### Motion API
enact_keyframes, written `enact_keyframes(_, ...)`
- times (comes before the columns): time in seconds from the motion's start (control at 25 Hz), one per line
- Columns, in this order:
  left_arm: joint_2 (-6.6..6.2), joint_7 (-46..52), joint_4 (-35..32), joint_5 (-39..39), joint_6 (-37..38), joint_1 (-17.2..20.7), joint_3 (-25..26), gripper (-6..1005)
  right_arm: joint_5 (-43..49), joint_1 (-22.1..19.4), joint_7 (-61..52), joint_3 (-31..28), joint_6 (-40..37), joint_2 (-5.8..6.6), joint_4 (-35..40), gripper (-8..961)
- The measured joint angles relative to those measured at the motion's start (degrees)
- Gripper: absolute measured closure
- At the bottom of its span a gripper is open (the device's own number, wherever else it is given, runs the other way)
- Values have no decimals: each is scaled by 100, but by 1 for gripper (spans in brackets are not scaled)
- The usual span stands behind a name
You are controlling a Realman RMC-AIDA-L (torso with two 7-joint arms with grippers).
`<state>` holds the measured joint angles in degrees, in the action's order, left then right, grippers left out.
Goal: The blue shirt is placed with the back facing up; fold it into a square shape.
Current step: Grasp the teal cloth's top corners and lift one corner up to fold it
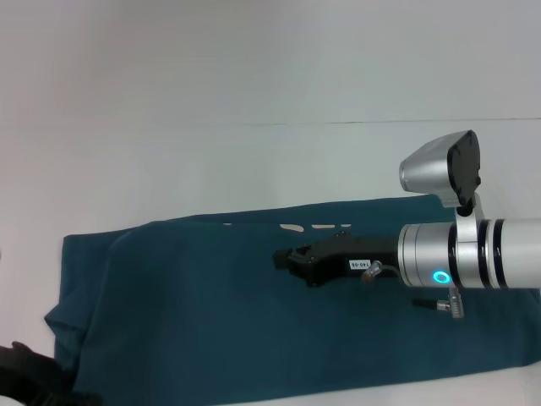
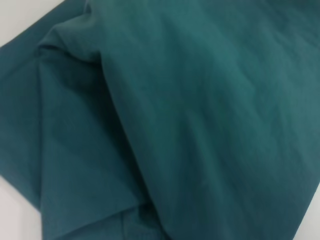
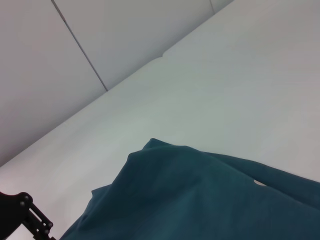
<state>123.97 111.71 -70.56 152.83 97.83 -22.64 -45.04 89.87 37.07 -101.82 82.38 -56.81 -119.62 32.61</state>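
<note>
Lab-like: bare white table [image 1: 254,85], panelled wall [image 3: 75,45].

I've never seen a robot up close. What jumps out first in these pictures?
A big blue shirt sprawls across the white table, partly folded, with bits of white print at its far edge. Over it from the right reaches a silver arm ending in the black right pincer. The left pincer sits at the near-left corner.

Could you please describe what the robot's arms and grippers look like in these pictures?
The right arm is a silver-white cylinder with black bands, a glowing cyan ring and a grey camera housing; its right gripper is black with a small white label. Only a black part of the left gripper shows.
</note>
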Motion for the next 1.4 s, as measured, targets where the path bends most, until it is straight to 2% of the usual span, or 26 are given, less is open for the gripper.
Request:
enact_keyframes(0.44,4,-71,15,-25,-52,-55,-41,479,4,-34,13,-69,-4,0,0,949)
enact_keyframes(0.72,-1,-82,79,-6,-64,-64,-161,541,4,-35,14,-102,-6,0,0,949)
enact_keyframes(1.2,-21,-227,336,15,78,-154,-315,867,4,-53,32,-132,-6,0,0,950)
enact_keyframes(1.4,-17,-247,340,15,64,-172,-291,953,4,-68,32,-135,-6,0,0,950)
